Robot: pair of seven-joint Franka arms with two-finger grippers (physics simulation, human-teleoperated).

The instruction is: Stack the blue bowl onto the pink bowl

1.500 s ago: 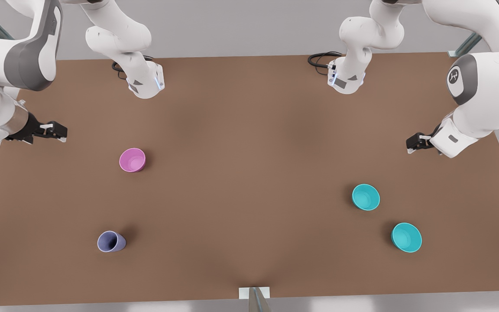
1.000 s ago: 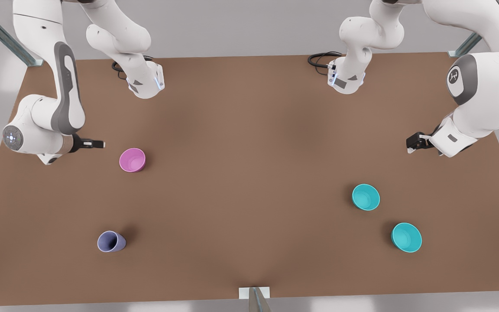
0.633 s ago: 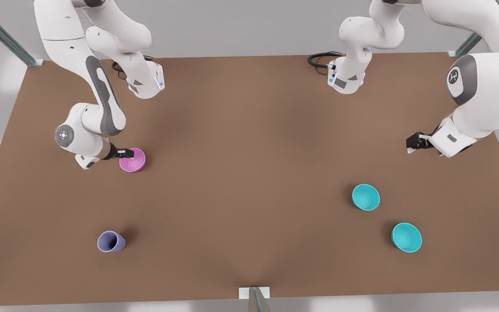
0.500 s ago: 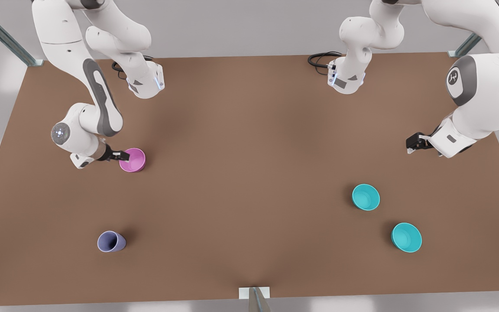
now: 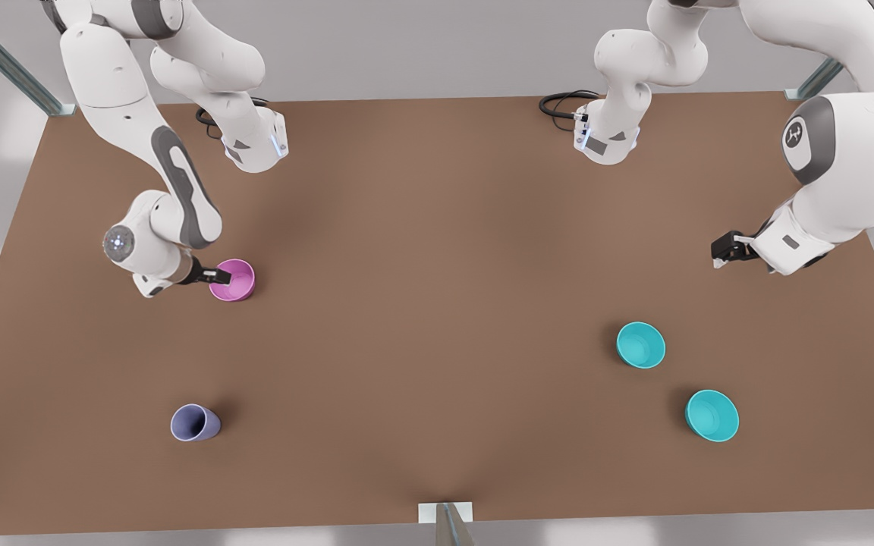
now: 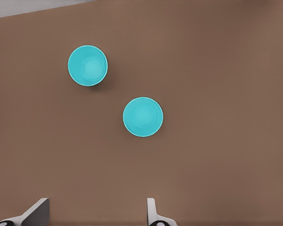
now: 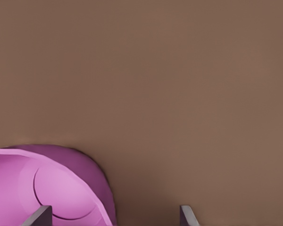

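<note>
The pink bowl (image 5: 232,280) stands upright on the front view's left half of the brown table (image 5: 437,250). My right gripper (image 5: 219,274) is at its rim, open. In the right wrist view one of the fingers (image 7: 37,216) is over the pink bowl (image 7: 47,188) inside, the other is beyond its wall. Two alike blue bowls sit on the front view's right: one (image 5: 640,344) nearer the middle, one (image 5: 712,415) closer to the front edge. My left gripper (image 5: 719,254) waits open above them, apart; its wrist view shows both bowls (image 6: 143,117) (image 6: 87,65) beyond the gripper (image 6: 94,209).
A lavender-blue cup (image 5: 195,422) stands upright near the front on the front view's left. Both arm bases (image 5: 255,148) (image 5: 605,140) stand at the table's back edge. A small metal bracket (image 5: 446,519) sticks up at the front edge.
My right arm swung in from the table's side edge to the pink bowl and settled at its rim. The left arm and all bowls stayed still.
</note>
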